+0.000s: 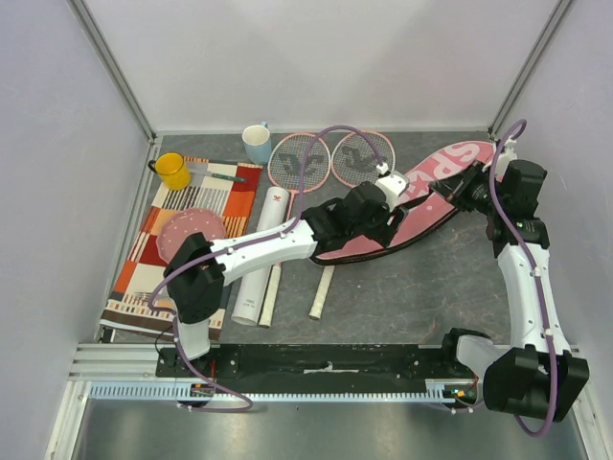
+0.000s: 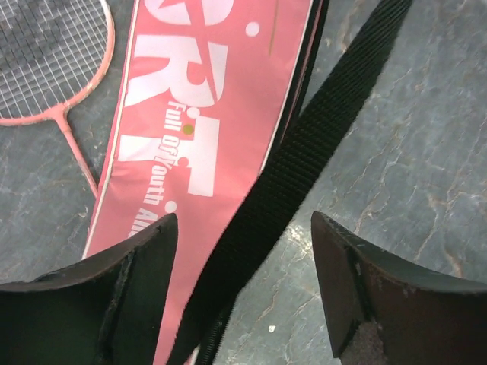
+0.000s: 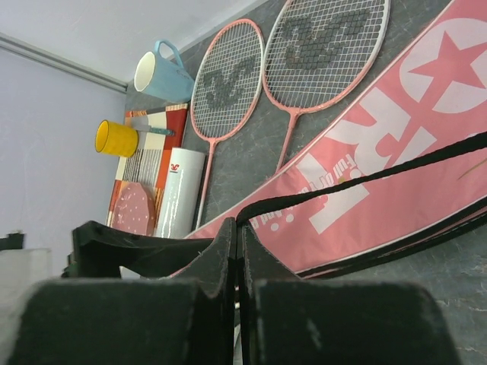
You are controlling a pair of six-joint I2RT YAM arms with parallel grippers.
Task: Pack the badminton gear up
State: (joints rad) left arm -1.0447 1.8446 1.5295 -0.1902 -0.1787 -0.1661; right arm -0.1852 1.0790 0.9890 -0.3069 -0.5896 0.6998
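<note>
The pink "SPORT" racket bag (image 1: 436, 196) lies at centre right, its black strap (image 2: 304, 152) running across it. My left gripper (image 2: 245, 228) hovers open well above the bag, the strap passing between its fingers (image 2: 144, 266) without being pinched. Above the middle of the bag my right gripper (image 3: 238, 220) is shut on the strap (image 3: 365, 176), holding it raised. Two pink-framed rackets (image 1: 300, 158) (image 1: 362, 156) lie side by side behind the bag, handles (image 1: 323, 287) pointing toward the near edge. A long white tube (image 1: 261, 259) lies to their left.
A blue mug (image 1: 257, 144) and a yellow mug (image 1: 173, 171) stand at the back left. A striped mat (image 1: 144, 278) with a pink plate (image 1: 189, 230) and cutlery (image 1: 222, 175) covers the left side. Walls close in on three sides.
</note>
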